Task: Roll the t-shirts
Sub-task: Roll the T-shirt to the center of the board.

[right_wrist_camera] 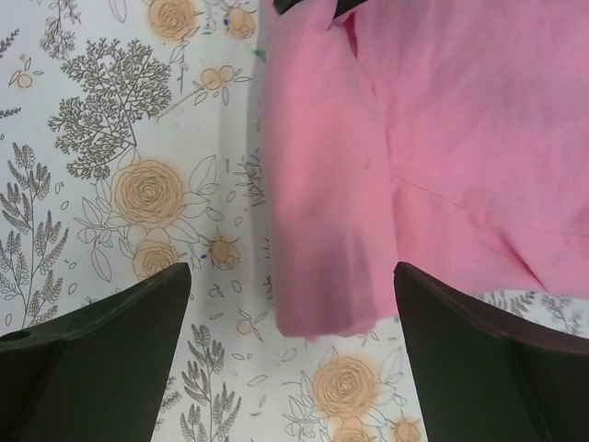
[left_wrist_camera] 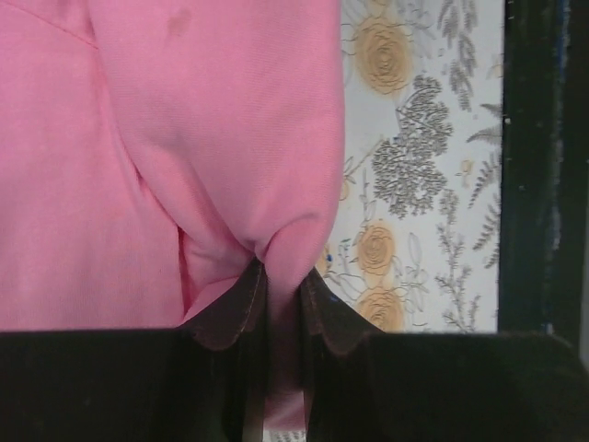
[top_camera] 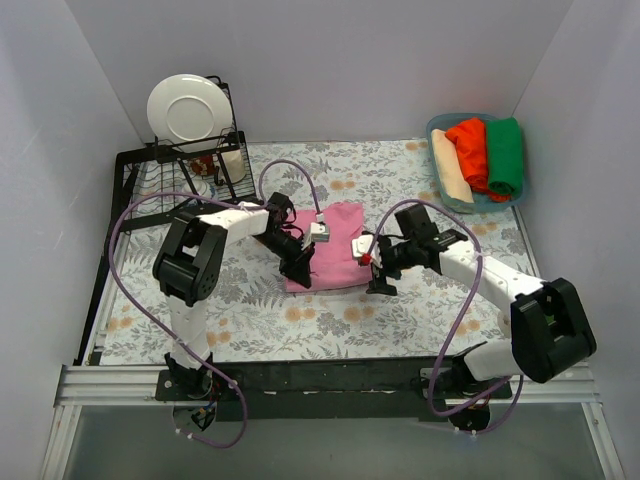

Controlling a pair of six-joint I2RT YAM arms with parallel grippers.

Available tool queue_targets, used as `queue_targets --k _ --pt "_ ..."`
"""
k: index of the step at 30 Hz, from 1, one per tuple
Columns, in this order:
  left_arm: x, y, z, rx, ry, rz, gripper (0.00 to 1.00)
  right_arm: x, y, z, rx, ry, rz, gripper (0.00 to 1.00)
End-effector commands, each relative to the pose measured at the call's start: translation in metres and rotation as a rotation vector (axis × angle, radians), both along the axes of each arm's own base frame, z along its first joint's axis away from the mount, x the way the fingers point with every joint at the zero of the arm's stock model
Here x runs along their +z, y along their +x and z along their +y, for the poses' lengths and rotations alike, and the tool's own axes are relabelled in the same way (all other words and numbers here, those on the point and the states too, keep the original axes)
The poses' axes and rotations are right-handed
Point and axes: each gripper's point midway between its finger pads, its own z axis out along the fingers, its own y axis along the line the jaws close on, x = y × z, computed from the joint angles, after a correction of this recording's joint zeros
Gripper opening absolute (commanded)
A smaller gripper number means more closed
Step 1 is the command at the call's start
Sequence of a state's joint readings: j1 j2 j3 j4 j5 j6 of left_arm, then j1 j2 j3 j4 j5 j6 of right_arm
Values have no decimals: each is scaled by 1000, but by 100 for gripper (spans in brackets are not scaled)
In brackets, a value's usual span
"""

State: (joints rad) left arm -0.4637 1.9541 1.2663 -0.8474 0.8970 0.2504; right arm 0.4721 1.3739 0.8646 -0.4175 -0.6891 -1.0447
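The pink t-shirt [top_camera: 335, 250] lies folded on the floral table cover in the middle. My left gripper [top_camera: 298, 270] is at its near left corner, shut on a pinch of the pink cloth [left_wrist_camera: 276, 249]. My right gripper [top_camera: 378, 283] is open and empty just above the shirt's near right corner [right_wrist_camera: 322, 313], which shows between its spread fingers [right_wrist_camera: 120, 322]. The cream [top_camera: 450, 170], orange-red [top_camera: 470, 150] and green [top_camera: 505, 155] t-shirts lie rolled in a basket at the back right.
A blue basket [top_camera: 440, 125] holds the rolled shirts at the back right. A black dish rack [top_camera: 160, 185] with a white plate [top_camera: 187, 110] stands at the back left. A black bar [top_camera: 330, 375] runs along the near edge.
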Motion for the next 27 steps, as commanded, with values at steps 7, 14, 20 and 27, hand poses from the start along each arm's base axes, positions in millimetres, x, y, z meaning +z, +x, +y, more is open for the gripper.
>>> queue_targets --k 7,14,20,27 --pt "24 -22 -3 -1 -63 193 0 -32 -8 27 98 -53 -71 99" --pt "27 -12 -1 33 -62 176 4 -64 -5 33 102 -89 -27 90" --pt "42 1 7 122 -36 -4 43 -75 3 39 111 -147 51 1" --pt "34 0 24 150 -11 -241 56 -67 3 43 114 -128 67 1"
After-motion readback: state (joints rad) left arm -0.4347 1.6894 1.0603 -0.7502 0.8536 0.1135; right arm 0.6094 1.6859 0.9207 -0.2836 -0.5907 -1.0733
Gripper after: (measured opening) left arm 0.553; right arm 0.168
